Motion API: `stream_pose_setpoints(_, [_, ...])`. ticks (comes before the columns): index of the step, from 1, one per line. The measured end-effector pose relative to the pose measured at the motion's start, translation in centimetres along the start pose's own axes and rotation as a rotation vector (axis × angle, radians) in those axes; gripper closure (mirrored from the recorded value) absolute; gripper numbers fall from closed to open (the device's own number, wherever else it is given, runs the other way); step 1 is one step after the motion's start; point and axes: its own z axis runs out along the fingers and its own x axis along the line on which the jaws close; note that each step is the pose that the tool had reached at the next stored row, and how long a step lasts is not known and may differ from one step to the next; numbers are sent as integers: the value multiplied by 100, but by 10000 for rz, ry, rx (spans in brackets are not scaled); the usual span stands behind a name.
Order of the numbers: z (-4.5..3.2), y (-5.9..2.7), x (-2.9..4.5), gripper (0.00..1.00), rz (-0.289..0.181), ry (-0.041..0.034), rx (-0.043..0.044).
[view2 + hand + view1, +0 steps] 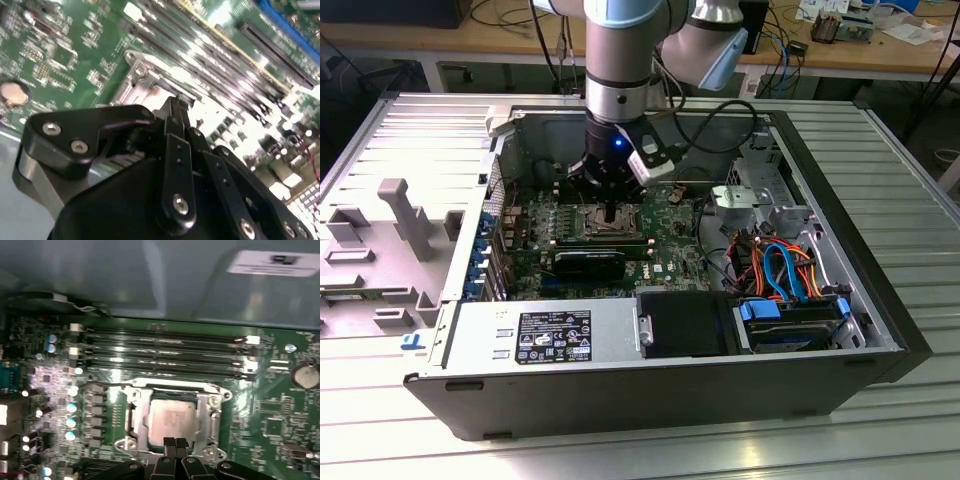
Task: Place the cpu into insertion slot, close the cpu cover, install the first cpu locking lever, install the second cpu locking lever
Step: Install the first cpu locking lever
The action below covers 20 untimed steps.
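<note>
An open computer case (pixel 880 330) lies on its side on a ribbed metal table (pixel 910 200), with the green motherboard (pixel 670 240) facing up inside it. The arm (pixel 620 60) reaches straight down into the case, and the gripper (pixel 609 213) stands directly over the insertion slot (pixel 605 222), which sits toward 10 o'clock from the middle of the board in the exterior view.

In the first wrist view the cpu (pixel 170 422) lies flat in the insertion slot (pixel 131 415), its dull silvery top facing up and its edges square with the socket. The chip is square, so no long axis shows. The cpu cover (pixel 210 412) lies down flat around it, framing the chip through its central window. The long memory slots (pixel 165 352) run side by side beyond the socket at 12 o'clock from it, their long axes parallel to the socket's far edge. A round coin battery (pixel 305 376) sits at about 2 o'clock from the chip.

The gripper (pixel 175 445) has its two fingertips pressed together with nothing between them, and they hang at the 6 o'clock edge of the chip, just above or on the cover's rim; whether they touch it I cannot tell. The second wrist view shows the same closed fingers (pixel 175 117) over the shiny metal socket frame (pixel 142 80).
</note>
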Motion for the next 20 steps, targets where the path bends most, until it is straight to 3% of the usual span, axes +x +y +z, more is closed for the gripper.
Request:
stream_pose_setpoints(2, [-10,2,40,89,3,-19,0])
stream_pose_setpoints(8, [-158,-7,49,89,-2,-35,-128])
stream_pose_setpoints(14, [-204,-5,122,89,-6,-101,-336])
stream_pose_setpoints(17, [-231,-5,138,89,-8,-112,-356])
stream_pose_setpoints(20, [-329,-11,145,89,-6,-116,-389])
